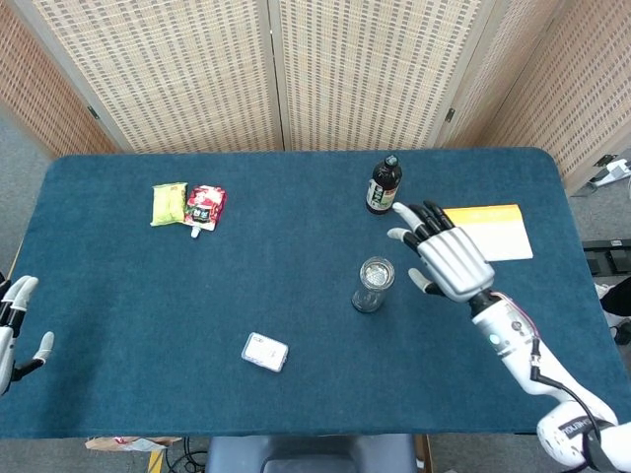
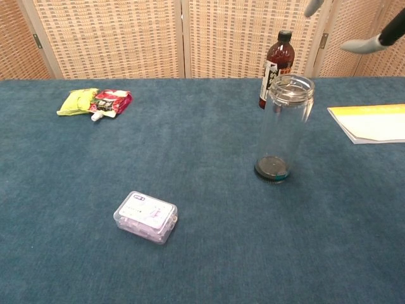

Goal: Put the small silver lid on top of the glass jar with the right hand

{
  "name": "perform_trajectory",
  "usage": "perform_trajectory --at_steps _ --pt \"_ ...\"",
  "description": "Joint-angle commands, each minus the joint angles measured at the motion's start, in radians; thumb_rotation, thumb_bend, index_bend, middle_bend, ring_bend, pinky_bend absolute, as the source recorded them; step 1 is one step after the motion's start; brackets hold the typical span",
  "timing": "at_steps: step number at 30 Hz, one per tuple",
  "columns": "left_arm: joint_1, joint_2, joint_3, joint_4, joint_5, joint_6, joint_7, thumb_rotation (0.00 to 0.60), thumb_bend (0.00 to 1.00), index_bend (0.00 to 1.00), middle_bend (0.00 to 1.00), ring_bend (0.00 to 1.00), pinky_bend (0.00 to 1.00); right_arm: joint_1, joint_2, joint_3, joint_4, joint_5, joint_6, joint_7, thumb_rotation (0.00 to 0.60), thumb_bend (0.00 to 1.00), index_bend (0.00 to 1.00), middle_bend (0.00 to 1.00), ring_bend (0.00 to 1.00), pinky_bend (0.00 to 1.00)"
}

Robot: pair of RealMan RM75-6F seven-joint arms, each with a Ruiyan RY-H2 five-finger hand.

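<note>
The clear glass jar (image 1: 372, 286) (image 2: 284, 130) stands upright mid-table. The small silver lid (image 1: 376, 272) (image 2: 292, 87) sits in its mouth. My right hand (image 1: 449, 254) hovers to the right of the jar, apart from it, fingers spread and holding nothing. In the chest view only its fingertips (image 2: 362, 44) show at the top right corner. My left hand (image 1: 14, 323) hovers at the table's left edge, fingers apart and empty.
A dark bottle (image 1: 383, 184) (image 2: 275, 68) stands just behind the jar. A yellow and white booklet (image 1: 485, 233) (image 2: 373, 122) lies to the right. Snack packets (image 1: 188, 204) (image 2: 95, 101) lie at the far left, a small clear plastic box (image 1: 264, 352) (image 2: 145, 216) near the front.
</note>
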State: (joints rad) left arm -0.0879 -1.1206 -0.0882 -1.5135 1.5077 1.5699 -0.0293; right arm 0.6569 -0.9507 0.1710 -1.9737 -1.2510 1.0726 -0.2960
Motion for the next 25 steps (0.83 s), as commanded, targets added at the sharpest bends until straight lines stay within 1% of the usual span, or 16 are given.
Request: perform_trajectory --at_steps 1,3,4,7,10,12,14,16,17,21,25 --pt "-0.002 -0.004 -0.001 -0.001 -0.005 -0.005 0.011 0.6 0.35 0.0 0.08 0.0 0.11 -0.193 0.026 -0.086 0.062 -0.243 0.25 0.171 0.6 0.38 0.24 0.0 0.0 0.0" --pt "-0.003 -0.005 -0.004 -0.001 -0.01 -0.007 0.018 0.6 0.35 0.0 0.08 0.0 0.11 -0.268 -0.01 -0.123 0.153 -0.322 0.361 0.23 0.6 0.38 0.24 0.0 0.0 0.0" --pt "-0.004 -0.007 -0.005 -0.002 -0.012 -0.009 0.021 0.6 0.35 0.0 0.08 0.0 0.11 -0.314 -0.041 -0.145 0.225 -0.356 0.428 0.263 0.6 0.38 0.24 0.0 0.0 0.0" --pt "-0.009 -0.012 0.0 -0.002 -0.005 -0.015 0.035 0.6 0.35 0.0 0.08 0.0 0.11 -0.416 -0.126 -0.18 0.403 -0.386 0.56 0.339 0.6 0.38 0.24 0.0 0.0 0.0" --pt "-0.018 -0.021 0.006 -0.002 0.004 -0.03 0.051 0.6 0.35 0.0 0.08 0.0 0.11 -0.493 -0.195 -0.198 0.547 -0.386 0.646 0.402 0.6 0.38 0.24 0.0 0.0 0.0" --pt "-0.025 -0.028 0.009 0.0 0.008 -0.04 0.063 0.6 0.35 0.0 0.08 0.0 0.11 -0.529 -0.234 -0.2 0.625 -0.386 0.687 0.427 0.6 0.38 0.24 0.0 0.0 0.0" --pt "-0.033 -0.036 0.01 0.003 0.009 -0.053 0.073 0.6 0.35 0.0 0.08 0.0 0.11 -0.558 -0.276 -0.191 0.699 -0.377 0.725 0.456 0.6 0.38 0.24 0.0 0.0 0.0" --pt "-0.041 -0.043 0.01 0.009 0.007 -0.065 0.085 0.6 0.35 0.0 0.08 0.0 0.11 -0.566 -0.287 -0.19 0.743 -0.371 0.715 0.456 0.6 0.38 0.24 0.0 0.0 0.0" --pt "-0.044 -0.046 0.011 0.011 0.005 -0.071 0.088 0.6 0.35 0.0 0.08 0.0 0.11 -0.568 -0.289 -0.181 0.747 -0.362 0.716 0.454 0.6 0.38 0.24 0.0 0.0 0.0" --pt "-0.05 -0.051 0.013 0.011 0.0 -0.085 0.097 0.6 0.35 0.0 0.08 0.0 0.11 -0.569 -0.286 -0.153 0.743 -0.329 0.688 0.416 0.6 0.38 0.23 0.0 0.0 0.0" --pt "-0.053 -0.052 0.013 0.01 0.0 -0.088 0.096 0.6 0.35 0.0 0.08 0.0 0.11 -0.575 -0.275 -0.152 0.719 -0.297 0.631 0.375 0.6 0.38 0.18 0.0 0.0 0.0"
